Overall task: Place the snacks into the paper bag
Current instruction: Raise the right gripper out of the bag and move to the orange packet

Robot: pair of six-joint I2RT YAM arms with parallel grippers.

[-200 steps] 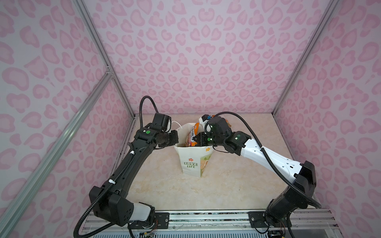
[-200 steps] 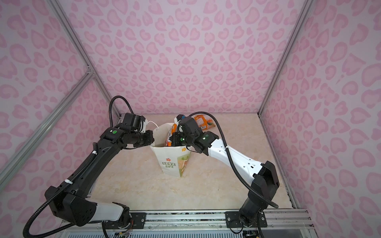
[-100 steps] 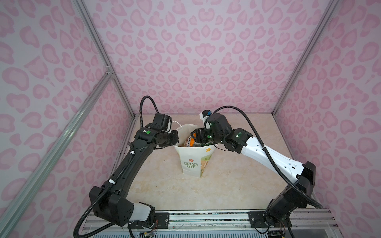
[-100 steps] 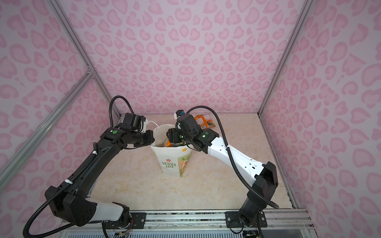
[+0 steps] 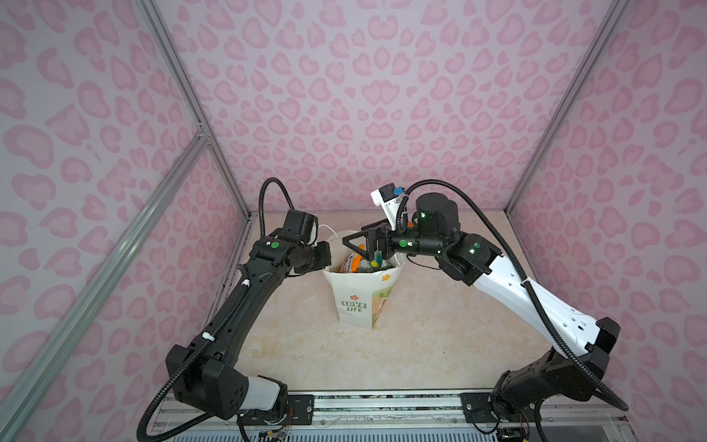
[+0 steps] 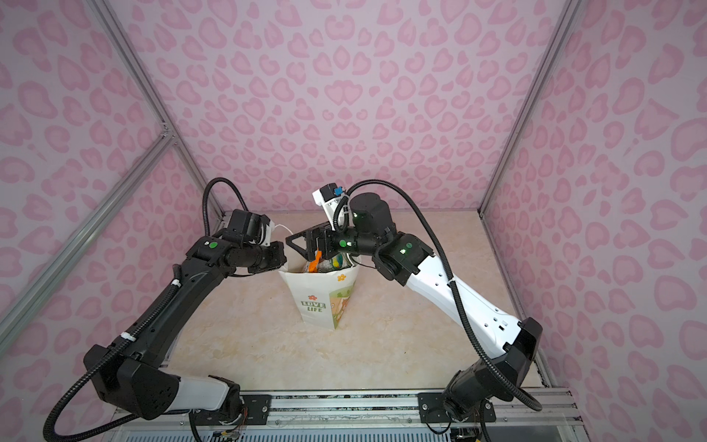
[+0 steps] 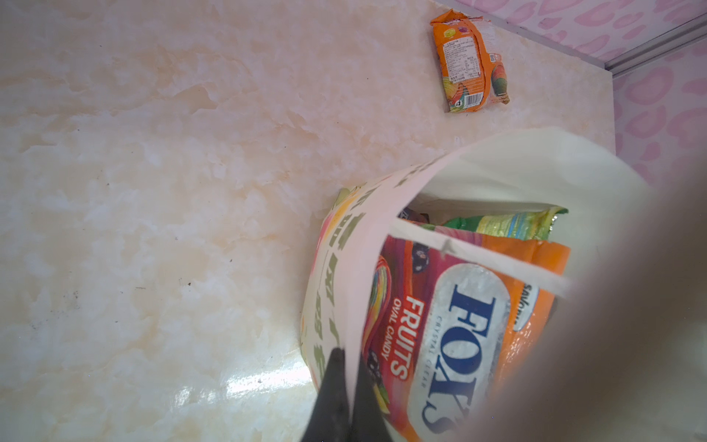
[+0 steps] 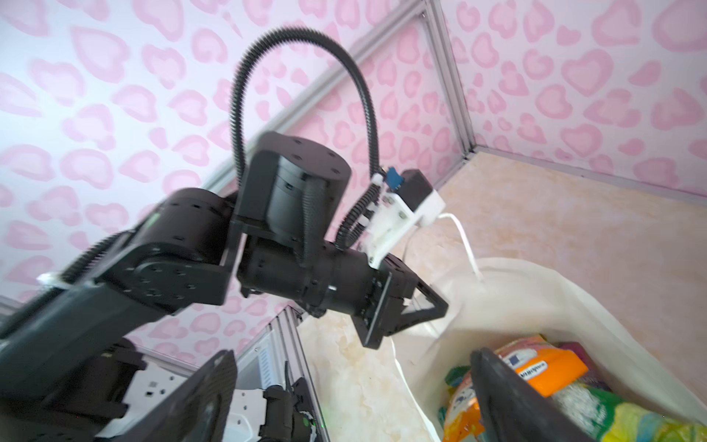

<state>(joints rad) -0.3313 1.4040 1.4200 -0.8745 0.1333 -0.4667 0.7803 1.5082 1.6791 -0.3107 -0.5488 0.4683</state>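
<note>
Bag (image 5: 355,302) is held upright on the worktop (image 5: 421,336) with its rim (image 7: 363,275) pinched by the left gripper (image 7: 350,367), snacks (image 5: 357,264) lie inside it, one orange packet (image 7: 472,63) lies beyond it, and the spread right gripper (image 5: 365,241) just above it could snag the rim and tip it.

white paper carrier bag (image 5: 355,306): 1 | crinkly plastic candy packets visible inside bag: at least 2, orange packet (image 7: 459,325), green packet (image 7: 505,225) | orange plastic packet lying outside bag (image 7: 472,63): 1 | jointed robot arms: 2 (image 5: 245,306) (image 5: 528,298)

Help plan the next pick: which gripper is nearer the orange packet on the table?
Right. The right gripper is over the paper bag's mouth; the left gripper pinches the rim opposite the orange packet.
</note>
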